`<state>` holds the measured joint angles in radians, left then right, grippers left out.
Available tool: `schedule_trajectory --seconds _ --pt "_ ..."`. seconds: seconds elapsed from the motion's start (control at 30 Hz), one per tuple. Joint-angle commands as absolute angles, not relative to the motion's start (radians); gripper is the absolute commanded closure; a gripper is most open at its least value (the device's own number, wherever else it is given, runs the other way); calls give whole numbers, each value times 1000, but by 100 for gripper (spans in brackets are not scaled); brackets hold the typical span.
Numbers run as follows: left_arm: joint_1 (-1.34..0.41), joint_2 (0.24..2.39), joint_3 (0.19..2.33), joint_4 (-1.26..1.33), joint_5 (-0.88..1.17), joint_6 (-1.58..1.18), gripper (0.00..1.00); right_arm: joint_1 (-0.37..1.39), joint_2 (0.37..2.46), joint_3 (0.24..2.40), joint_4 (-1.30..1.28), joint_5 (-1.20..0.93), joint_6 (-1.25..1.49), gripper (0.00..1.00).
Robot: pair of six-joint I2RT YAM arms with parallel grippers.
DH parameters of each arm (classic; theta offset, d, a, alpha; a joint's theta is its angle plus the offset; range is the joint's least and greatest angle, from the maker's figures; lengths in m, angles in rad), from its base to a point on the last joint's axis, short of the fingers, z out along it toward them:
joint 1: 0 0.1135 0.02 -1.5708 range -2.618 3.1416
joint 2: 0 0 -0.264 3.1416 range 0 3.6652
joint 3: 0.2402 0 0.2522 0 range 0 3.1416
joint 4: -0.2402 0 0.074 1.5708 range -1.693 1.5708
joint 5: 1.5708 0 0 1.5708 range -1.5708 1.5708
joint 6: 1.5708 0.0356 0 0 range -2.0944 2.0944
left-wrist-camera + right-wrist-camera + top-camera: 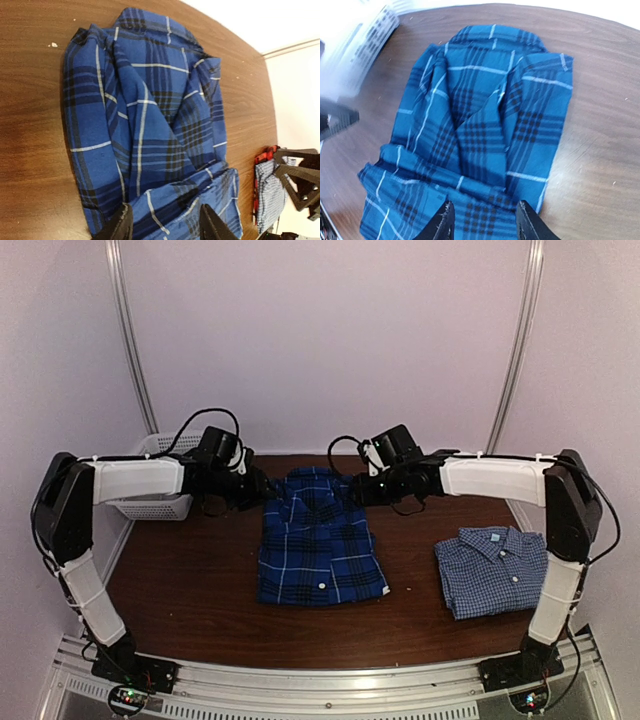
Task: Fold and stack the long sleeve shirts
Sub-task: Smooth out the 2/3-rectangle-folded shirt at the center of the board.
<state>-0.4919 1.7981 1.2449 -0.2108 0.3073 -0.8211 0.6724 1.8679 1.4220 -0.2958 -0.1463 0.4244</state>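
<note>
The dark royal-blue plaid shirt (318,540) lies folded at the table's middle, collar at the far end; it fills the left wrist view (145,135) and the right wrist view (480,130). The paler small-check shirt (492,570) lies folded at the right. It also shows at the edge of the left wrist view (270,200). My left gripper (262,488) hovers at the plaid shirt's far left corner, open and empty (165,225). My right gripper (358,488) hovers at its far right corner, open and empty (482,222).
A white mesh basket (155,502) stands at the far left under the left arm, blurred in the right wrist view (365,45). The brown table (180,590) has bare wood in front and to the left. A metal rail (320,680) runs along the near edge.
</note>
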Motion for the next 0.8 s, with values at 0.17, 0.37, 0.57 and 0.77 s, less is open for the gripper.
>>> schedule_trajectory --seconds 0.17,0.37,0.57,0.77 --pt "-570 1620 1058 -178 395 -798 71 857 1811 1356 -268 -224 421 64" --pt "-640 1576 947 -152 369 -855 88 925 1887 1377 -255 -250 434 67" --pt "-651 1639 949 -125 366 -847 94 920 1985 1450 -295 -241 425 69" --pt "-611 1775 1074 -160 318 -783 95 863 2052 1520 -336 -230 404 69"
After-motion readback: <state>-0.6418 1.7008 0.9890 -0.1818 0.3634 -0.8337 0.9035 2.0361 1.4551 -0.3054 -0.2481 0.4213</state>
